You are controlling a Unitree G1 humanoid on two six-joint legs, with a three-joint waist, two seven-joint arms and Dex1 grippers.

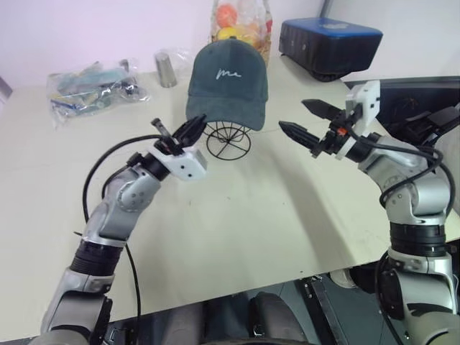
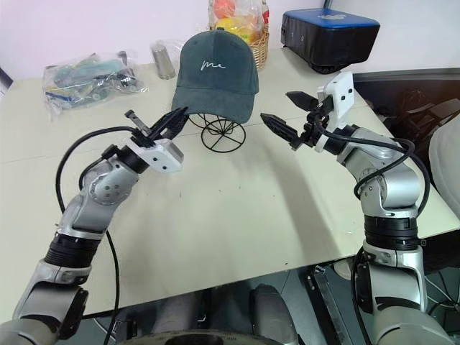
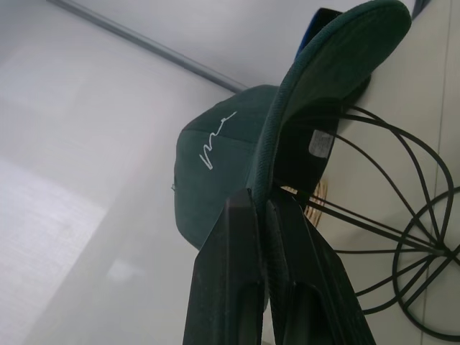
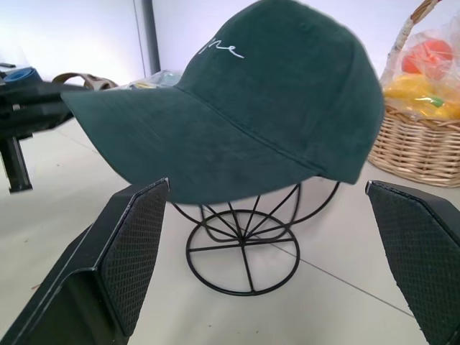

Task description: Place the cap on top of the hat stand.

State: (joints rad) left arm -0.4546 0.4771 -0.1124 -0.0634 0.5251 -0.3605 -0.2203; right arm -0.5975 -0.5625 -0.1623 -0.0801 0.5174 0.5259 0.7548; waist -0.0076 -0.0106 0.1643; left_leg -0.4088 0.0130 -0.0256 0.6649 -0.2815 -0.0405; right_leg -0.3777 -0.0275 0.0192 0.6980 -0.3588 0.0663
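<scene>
white cursive "me" on cap front

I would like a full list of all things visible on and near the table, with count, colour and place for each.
cap: one, dark teal-grey, sitting on the hat stand, brim pinched by the left gripper.
hat stand: one, black wire, table centre.
wicker basket: one, tan, holding bagged fruit, behind the cap.
metal cup: one, silver, left of the basket.
plastic bag: one, clear, far left of the table.
box: one, dark blue, far right.
table: one, cream.
left gripper: shut on the brim.
right gripper: open, right of the cap.
</scene>
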